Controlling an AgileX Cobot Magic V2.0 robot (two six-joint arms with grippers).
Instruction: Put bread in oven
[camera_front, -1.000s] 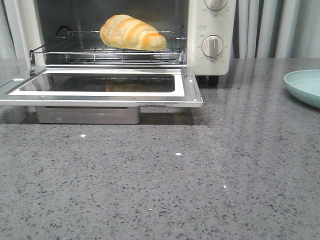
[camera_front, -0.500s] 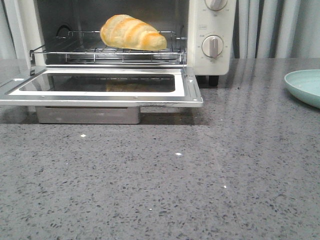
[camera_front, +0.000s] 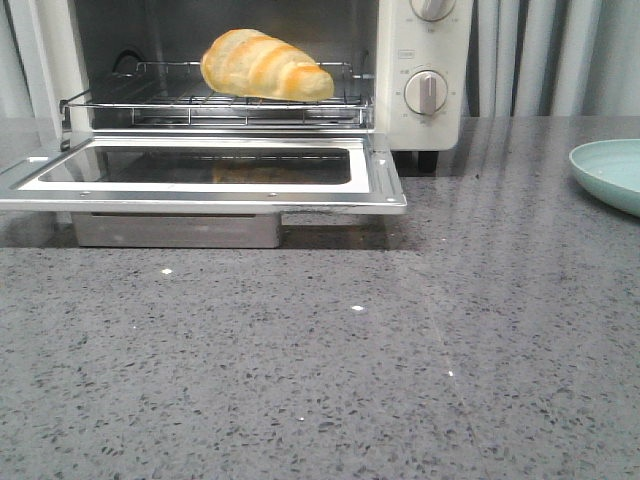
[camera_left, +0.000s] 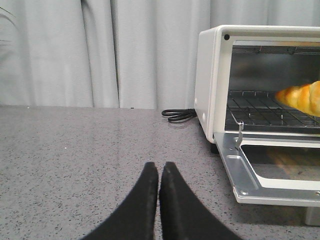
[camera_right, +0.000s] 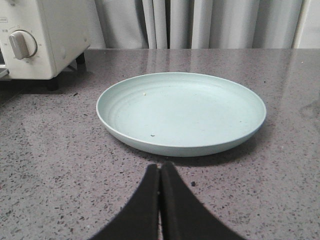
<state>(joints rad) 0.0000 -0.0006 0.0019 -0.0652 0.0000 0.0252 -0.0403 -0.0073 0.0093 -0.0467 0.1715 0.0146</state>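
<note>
1. Front view: bread (camera_front: 265, 66) lies on the wire rack (camera_front: 215, 108) inside the oven (camera_front: 420, 75), door (camera_front: 205, 175) down flat; nothing has shifted since the earlier frames, so placement looks done.
2. Left wrist view: left gripper (camera_left: 158, 170) pinched closed, empty, parked well clear of the door.
3. Right wrist view: right gripper (camera_right: 159, 172) closed, holding nothing, near the plate (camera_right: 181, 112), apparently bare apart from specks.

One cream-white oven (camera_front: 230, 100) stands with its one door (camera_front: 200, 175) folded down, one wire rack (camera_front: 215, 100) inside, and one golden bread (camera_front: 265, 65) roll on that rack. Two round dials (camera_front: 426, 92) show on its front panel, though the upper one is cut off by the frame edge, so there may be more above. One pale green plate (camera_right: 181, 112) lies just ahead of the closed jaws of the right gripper (camera_right: 160, 172), one black power cord (camera_left: 179, 115) lies well ahead of the closed jaws of the left gripper (camera_left: 159, 172), making two grippers in all.
</note>
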